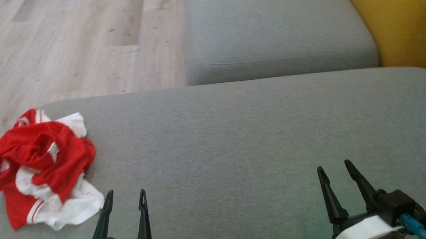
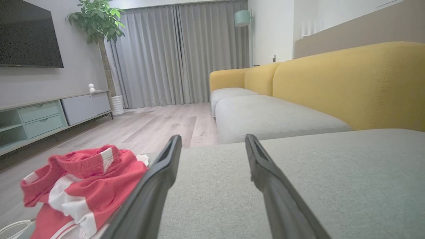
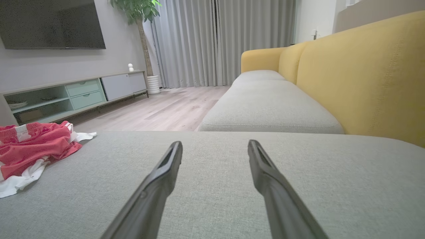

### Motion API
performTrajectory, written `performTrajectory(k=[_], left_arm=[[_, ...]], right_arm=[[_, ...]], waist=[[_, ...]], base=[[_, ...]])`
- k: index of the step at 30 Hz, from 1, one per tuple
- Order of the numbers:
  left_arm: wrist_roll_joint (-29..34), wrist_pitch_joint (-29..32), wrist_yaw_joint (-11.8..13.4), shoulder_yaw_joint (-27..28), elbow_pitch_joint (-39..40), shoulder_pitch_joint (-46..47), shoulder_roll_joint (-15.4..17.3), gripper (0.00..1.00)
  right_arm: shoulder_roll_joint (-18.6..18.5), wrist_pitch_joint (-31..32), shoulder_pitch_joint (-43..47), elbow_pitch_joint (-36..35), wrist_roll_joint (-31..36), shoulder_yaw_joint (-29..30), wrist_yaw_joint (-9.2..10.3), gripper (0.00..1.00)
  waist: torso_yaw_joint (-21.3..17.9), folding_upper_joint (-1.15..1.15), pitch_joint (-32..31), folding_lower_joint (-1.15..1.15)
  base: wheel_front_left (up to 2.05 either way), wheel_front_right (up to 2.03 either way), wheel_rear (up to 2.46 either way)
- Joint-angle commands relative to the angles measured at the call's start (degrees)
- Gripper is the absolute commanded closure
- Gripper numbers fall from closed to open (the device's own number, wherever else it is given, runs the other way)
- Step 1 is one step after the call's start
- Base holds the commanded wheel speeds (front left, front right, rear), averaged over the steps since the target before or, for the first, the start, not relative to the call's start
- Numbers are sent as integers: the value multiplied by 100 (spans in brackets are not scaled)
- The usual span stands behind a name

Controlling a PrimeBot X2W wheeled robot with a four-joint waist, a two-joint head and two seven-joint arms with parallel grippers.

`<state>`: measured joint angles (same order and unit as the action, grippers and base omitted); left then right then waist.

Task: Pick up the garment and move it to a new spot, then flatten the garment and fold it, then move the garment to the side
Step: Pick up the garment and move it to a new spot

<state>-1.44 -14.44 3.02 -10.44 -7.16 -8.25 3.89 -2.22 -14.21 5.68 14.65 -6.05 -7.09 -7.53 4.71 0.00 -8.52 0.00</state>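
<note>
Crumpled garment [image 1: 43, 167] lies at ten o'clock of your left fingers [image 1: 142, 206], the nearer pair; right fingers [image 1: 326, 188] well apart; both pairs spread, empty.

Legible text, labels, brands, numbers, signs: none can be read on any surface in the three views.

The garment [image 1: 42, 167] lies at the left end of the cushion [image 1: 237, 140], just left of the left end effector [image 1: 126, 193].
</note>
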Motion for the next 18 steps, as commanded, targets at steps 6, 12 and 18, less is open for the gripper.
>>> performTrajectory(k=[6, 12, 18], left_arm=[[86, -56, 12, 240, 85, 272, 88, 0], [112, -56, 62, 338, 110, 266, 218, 0], [43, -56, 274, 625, 356, 191, 261, 0]], right_arm=[[-65, -79, -111, -212, -122, -101, 4, 0], [-65, -79, -112, -217, -248, -173, 4, 0], [-65, -79, -426, -184, -252, -407, 4, 0]], waist=[[729, 0, -37, 0], [1522, 0, -43, 0], [1916, 0, 239, 0]], base=[[0, 0, 0], [0, 0, 0], [0, 0, 0]])
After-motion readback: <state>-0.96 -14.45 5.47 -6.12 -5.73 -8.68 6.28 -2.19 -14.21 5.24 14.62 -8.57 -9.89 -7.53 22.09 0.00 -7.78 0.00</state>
